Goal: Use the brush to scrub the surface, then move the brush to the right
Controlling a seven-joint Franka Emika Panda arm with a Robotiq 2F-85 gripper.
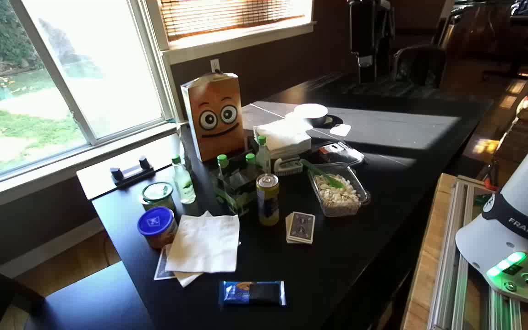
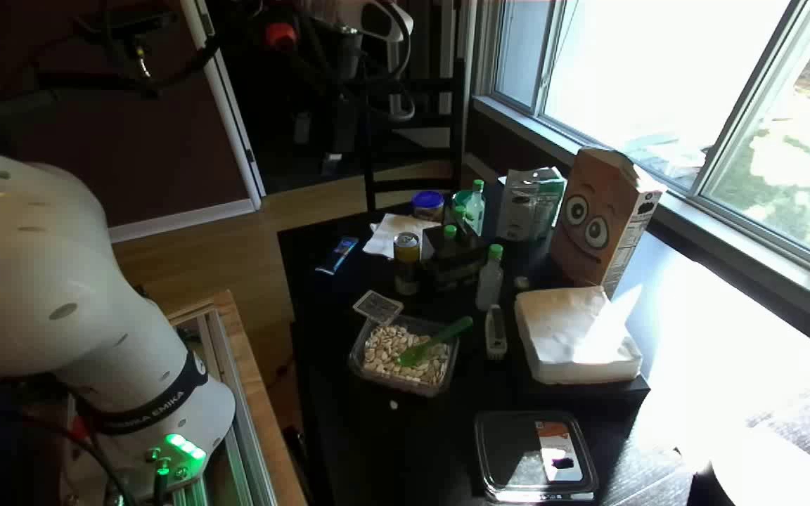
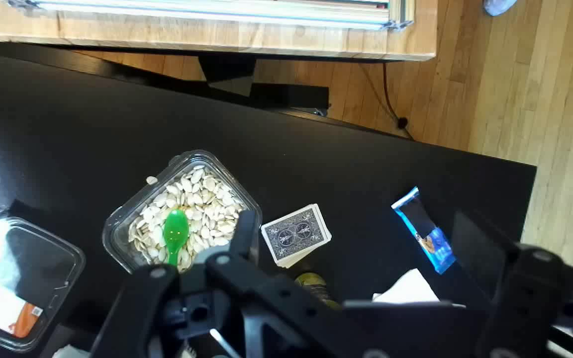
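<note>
The brush [image 1: 288, 166] is a small white-grey scrubbing brush with a loop handle. It lies on the black tabletop [image 1: 337, 256], between the white napkin stack and the seed tub. It also shows in an exterior view [image 2: 495, 334], beside a green-capped bottle. In the wrist view my gripper hides most or all of it. The glossy black tabletop also shows in the wrist view [image 3: 346, 169]. My gripper [image 3: 361, 238] is open, its fingers wide apart with nothing between them, above the table. In both exterior views the gripper is in frame; parts of the arm show too.
A clear tub of seeds [image 1: 339, 197] with a green spoon stands near the brush. A can [image 1: 268, 201], green-capped bottles [image 1: 183, 181] and a tall orange box [image 1: 216, 123] stand around. Cards [image 1: 300, 228], napkins [image 1: 206, 243], a blue bar [image 1: 252, 293] and a clear lid [image 2: 535, 457] lie flat.
</note>
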